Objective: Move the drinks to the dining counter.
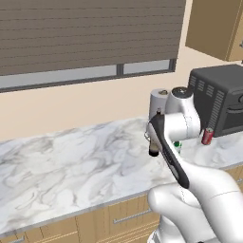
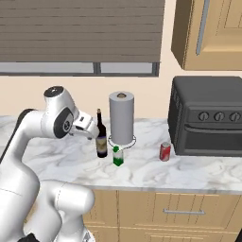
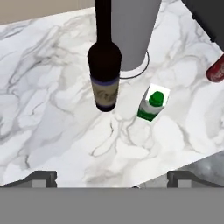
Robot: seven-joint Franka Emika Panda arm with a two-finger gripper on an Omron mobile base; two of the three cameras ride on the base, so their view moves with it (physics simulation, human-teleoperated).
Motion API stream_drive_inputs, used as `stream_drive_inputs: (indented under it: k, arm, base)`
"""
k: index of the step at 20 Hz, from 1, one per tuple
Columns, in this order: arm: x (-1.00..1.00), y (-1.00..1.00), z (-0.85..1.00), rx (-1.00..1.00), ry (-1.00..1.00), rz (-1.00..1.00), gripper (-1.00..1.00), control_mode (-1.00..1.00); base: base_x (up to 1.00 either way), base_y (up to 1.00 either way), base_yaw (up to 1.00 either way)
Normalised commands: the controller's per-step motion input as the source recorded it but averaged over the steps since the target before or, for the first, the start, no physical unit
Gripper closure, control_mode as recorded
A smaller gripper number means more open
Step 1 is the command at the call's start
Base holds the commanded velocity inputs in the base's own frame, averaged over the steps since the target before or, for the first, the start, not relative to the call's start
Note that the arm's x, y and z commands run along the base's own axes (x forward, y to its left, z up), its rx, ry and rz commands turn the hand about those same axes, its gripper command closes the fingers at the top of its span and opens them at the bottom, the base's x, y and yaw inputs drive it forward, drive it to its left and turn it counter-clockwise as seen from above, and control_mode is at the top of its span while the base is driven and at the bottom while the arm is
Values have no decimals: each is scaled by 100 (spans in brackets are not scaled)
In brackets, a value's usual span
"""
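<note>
I am looking into a home kitchen. A marble worktop (image 2: 142, 172), white with grey veins, runs along a cream wall over light wood cabinets (image 2: 179, 212) with metal drawer pulls. Above it, at twelve o'clock, a window (image 1: 85, 76) sits half covered by brown slatted blinds (image 1: 90, 33). At two o'clock a wooden wall cupboard (image 2: 208, 33) hangs over a dark countertop oven (image 2: 208, 116) with round knobs. On the worktop at twelve o'clock stand a grey paper towel roll (image 2: 121, 118) on its holder, a wine bottle (image 2: 101, 137), a small green-and-white carton (image 2: 117, 156) and a red soda can (image 2: 165, 151), ordinary household groceries.
</note>
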Motion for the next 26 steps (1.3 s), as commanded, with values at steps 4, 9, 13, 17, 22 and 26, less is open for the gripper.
stream_drive_inputs:
  k: [4, 9, 13, 17, 22, 26]
  arm:
    - [41, 0, -21, 0, -6, -7, -100, -100]
    - [55, -8, 0, 0, 0, -13, -100, -100]
    - [27, -14, 0, 1, 0, -7, -100, -100]
    - [15, -2, 0, 6, 0, 0, -100, -100]
    - [37, 4, -11, 0, 0, 0, -100, -100]
    - [34, -3, -12, 0, 0, -6, -100, -100]
  base:
    - [0, 0, 0]
    - [0, 0, 0]
    - [0, 0, 0]
    - [0, 0, 0]
    - [0, 0, 0]
    - [0, 0, 0]
